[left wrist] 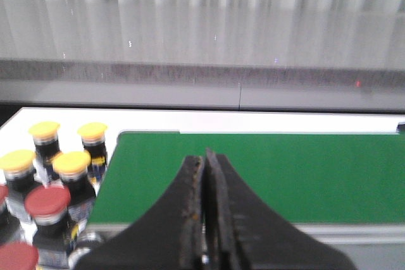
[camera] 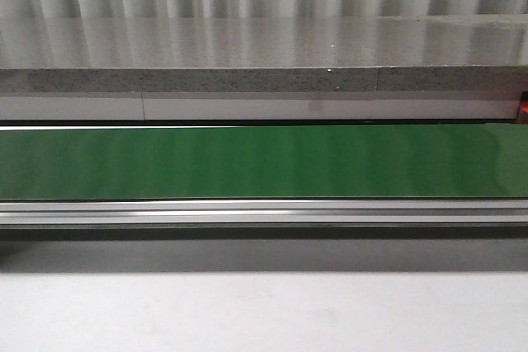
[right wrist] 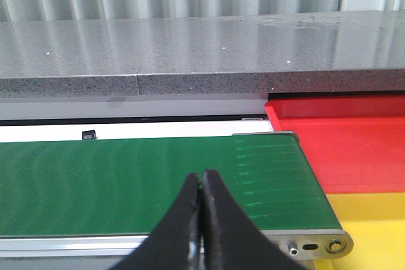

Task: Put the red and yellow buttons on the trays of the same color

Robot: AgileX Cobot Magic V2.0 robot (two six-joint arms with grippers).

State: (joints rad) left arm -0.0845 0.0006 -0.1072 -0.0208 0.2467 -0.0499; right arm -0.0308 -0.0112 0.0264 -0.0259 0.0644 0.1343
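Looking over my three feeds, here is what I can report.

Hidden from front view: neither arm shows; I see only the green conveyor belt, its metal rail and the grey stone ledge behind it.
Cut off: a sliver of red at the front view's right edge, too small for me to identify.
Left gripper: jaws pressed together with nothing between them, hanging over the near edge of the belt.
Right gripper: jaws likewise clenched on nothing, over the belt's other end.
Buttons: yellow-capped buttons and red-capped buttons stand upright and crowded together just beside the belt's end, partly cropped by the left wrist view's edge.
Red tray: beside the belt's roller end, no buttons in the visible part.
Yellow tray: adjoining the red one, its visible part also bare.
Belt surface: bare in all views.
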